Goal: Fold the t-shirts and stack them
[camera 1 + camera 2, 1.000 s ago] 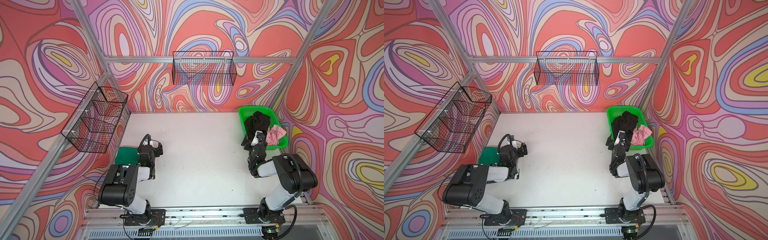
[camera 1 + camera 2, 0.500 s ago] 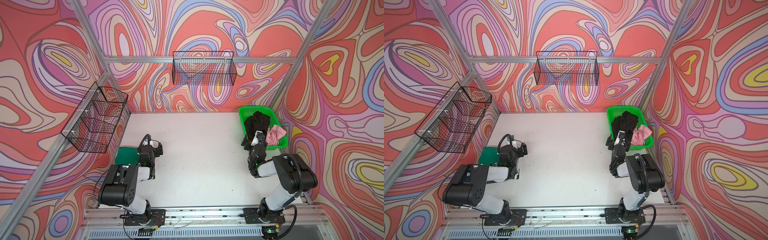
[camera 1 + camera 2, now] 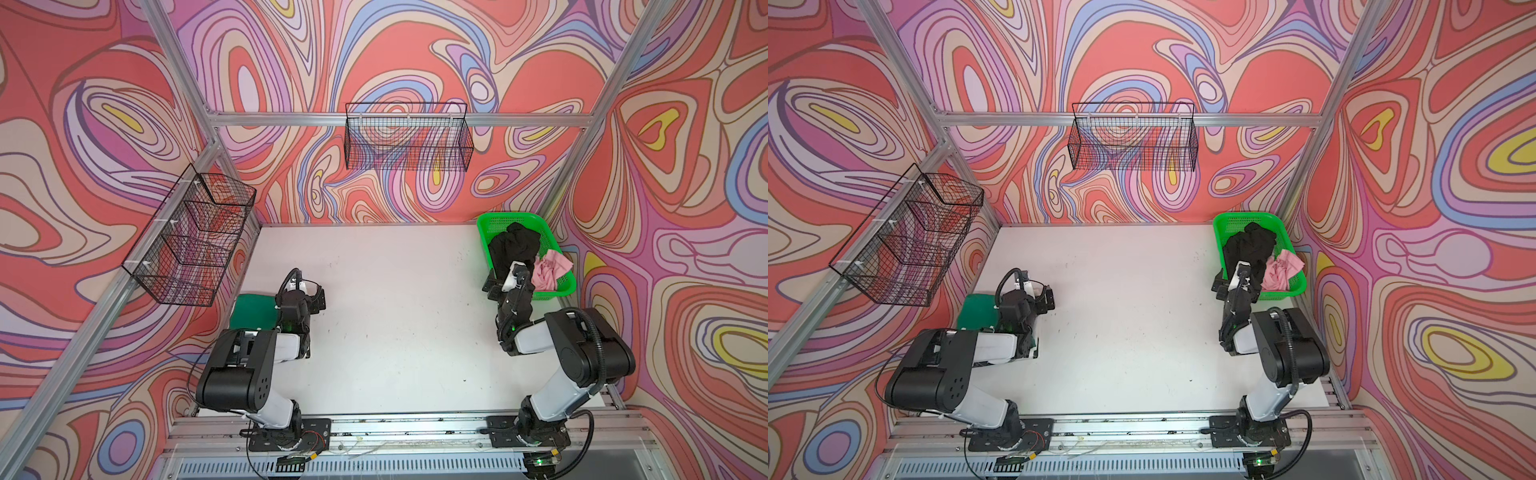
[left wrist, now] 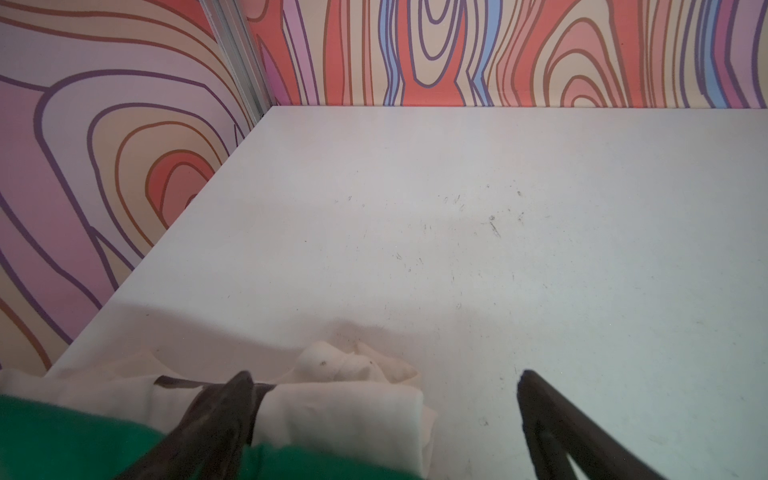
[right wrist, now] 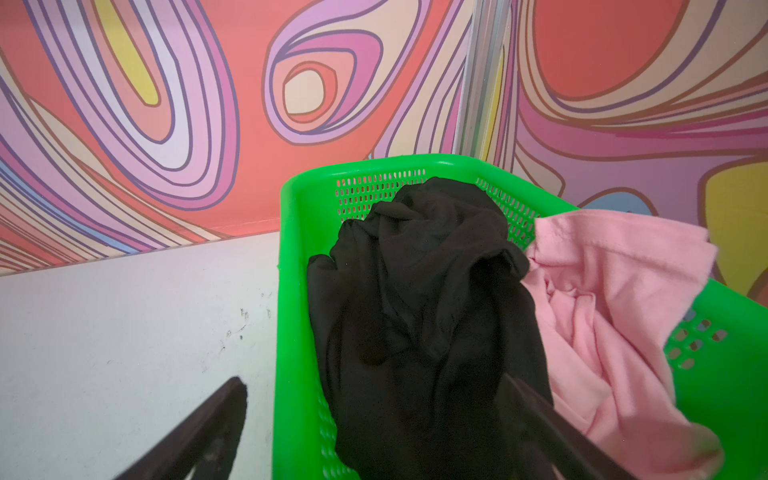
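Straddling basket [image 5: 291, 249] wall and black shirt [image 5: 415, 291]: right jaws spread | left jaws spread, white shirt [image 4: 340, 407] between

We count four shirts, split across two spots.

- Dark green t-shirt [image 3: 253, 309]: folded into a flat rectangle at the left edge of the table [image 3: 395, 311].
- White t-shirt [image 4: 340, 407]: only visible in the left wrist view. It's folded under the green one, with one edge and a bunched bit sticking out and a thin black mark across it.
- Black t-shirt [image 3: 513, 247]: unfolded and crumpled in a heap in the green basket [image 3: 498, 220] at the far right.
- Pale pink t-shirt [image 3: 550, 268]: crumpled beside the black one and touching it, spilling over the basket's right rim.
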`<state>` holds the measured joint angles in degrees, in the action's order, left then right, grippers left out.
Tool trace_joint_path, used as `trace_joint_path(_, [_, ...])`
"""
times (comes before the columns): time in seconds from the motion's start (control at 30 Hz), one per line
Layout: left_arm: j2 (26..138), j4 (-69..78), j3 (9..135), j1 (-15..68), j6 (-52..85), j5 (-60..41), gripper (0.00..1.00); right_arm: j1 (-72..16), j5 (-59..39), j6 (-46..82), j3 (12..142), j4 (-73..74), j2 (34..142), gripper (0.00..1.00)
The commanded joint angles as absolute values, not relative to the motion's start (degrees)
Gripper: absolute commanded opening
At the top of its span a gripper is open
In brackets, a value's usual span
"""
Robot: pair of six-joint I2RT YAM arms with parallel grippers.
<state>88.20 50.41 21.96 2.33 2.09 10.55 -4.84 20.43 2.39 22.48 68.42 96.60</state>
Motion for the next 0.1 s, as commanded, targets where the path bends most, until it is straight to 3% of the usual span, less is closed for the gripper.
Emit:
trace_joint_path(0.0, [88.6,52.5,21.1,2.7,1.2,10.5,1.0,-4.7,19.3,2.5,21.6,66.7,98.1,0.98])
trace_joint_path(0.07, [88.6,52.5,21.1,2.7,1.3,10.5,1.0,-4.7,19.2,2.5,21.3,67.0,98.0,0.98])
